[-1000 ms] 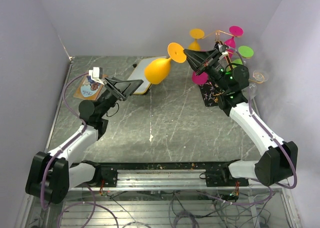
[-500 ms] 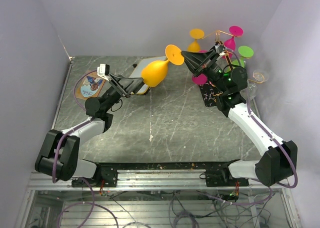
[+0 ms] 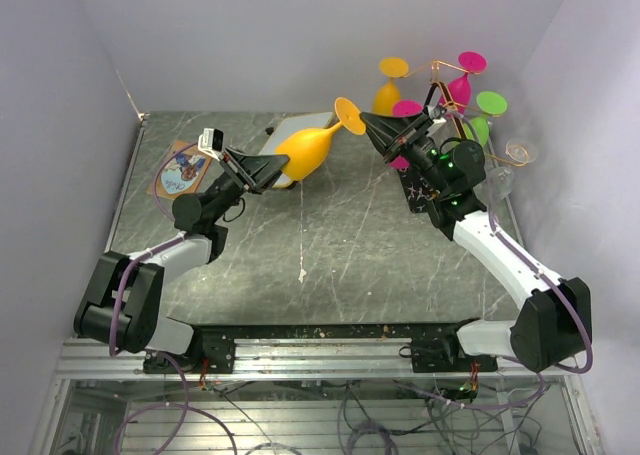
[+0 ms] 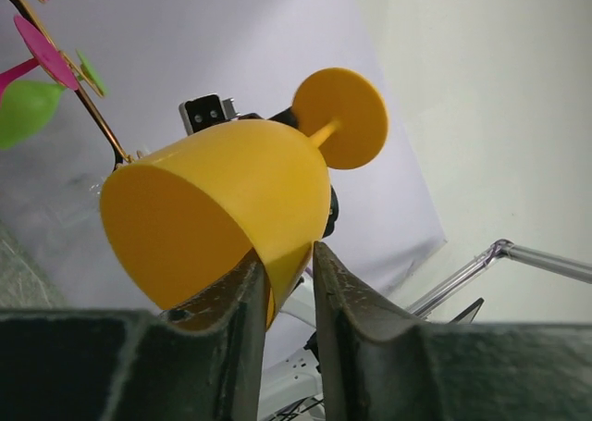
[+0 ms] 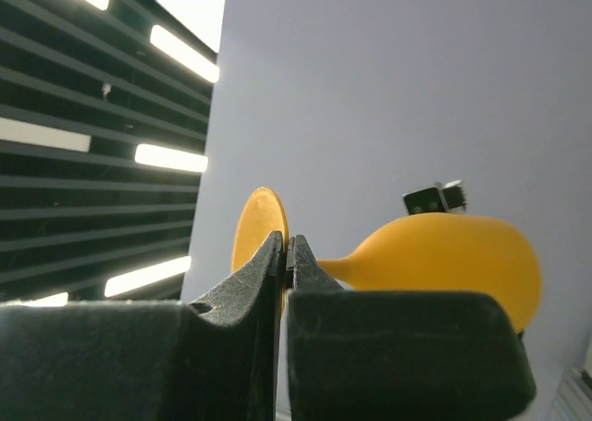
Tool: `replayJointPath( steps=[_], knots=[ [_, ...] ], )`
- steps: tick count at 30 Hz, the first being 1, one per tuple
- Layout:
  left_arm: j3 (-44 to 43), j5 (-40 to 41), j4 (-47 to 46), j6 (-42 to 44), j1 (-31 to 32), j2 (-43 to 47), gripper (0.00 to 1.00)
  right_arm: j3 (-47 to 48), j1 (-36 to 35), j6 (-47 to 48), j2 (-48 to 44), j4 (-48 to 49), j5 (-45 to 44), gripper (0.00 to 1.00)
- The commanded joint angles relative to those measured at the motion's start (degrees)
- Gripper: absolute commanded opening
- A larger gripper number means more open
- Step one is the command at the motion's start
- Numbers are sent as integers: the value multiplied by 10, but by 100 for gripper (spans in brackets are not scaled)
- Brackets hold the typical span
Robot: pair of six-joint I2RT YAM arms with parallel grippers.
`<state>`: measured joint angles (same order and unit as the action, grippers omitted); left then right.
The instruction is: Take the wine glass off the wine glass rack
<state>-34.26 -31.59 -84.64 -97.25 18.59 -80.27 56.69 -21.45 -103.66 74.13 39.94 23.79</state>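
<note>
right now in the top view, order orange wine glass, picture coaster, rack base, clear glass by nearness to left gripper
1. orange wine glass, pinched by left gripper
2. picture coaster, on its left
3. rack base, to the right
4. clear glass, far right

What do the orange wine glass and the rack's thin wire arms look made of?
Opaque orange wine glass: probably plastic; solid colour, matte, no see-through or sharp glints. Thin copper-gold wire rack: likely metal wire, coppery sheen; too thin to be sure.
</note>
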Motion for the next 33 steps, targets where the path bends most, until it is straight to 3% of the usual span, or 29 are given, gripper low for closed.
replayJointPath(
  steps=[1, 5, 10, 13, 18, 22, 26, 29, 33],
  knots=[
    [-7, -11, -130, -5, 2, 14, 31, -21, -2, 46, -13, -12, -22, 0],
    [15, -14, -91, 13, 2, 40, 16, -13, -2, 141, -43, -118, -53, 8],
    [44, -25, 64, 82, 2, 124, 8, -21, -2, 270, -89, -241, -123, 34],
    [62, -24, 242, 150, 2, 204, 7, -41, -1, 336, -118, -272, -160, 56],
    [52, 13, 613, 283, 2, 364, 7, -33, -1, 457, -139, -332, -195, 76],
    [-7, 54, 905, 384, 2, 440, 7, -24, 0, 556, -144, -355, -196, 80],
    [-83, 107, 1165, 466, 2, 460, 7, -16, 0, 596, -145, -371, -205, 82],
    [-156, 176, 1336, 510, 2, 437, 7, -16, 0, 609, -147, -378, -209, 82],
    [-265, 290, 1489, 563, 2, 348, 7, -35, 0, 615, -163, -385, -229, 82]
  ],
)
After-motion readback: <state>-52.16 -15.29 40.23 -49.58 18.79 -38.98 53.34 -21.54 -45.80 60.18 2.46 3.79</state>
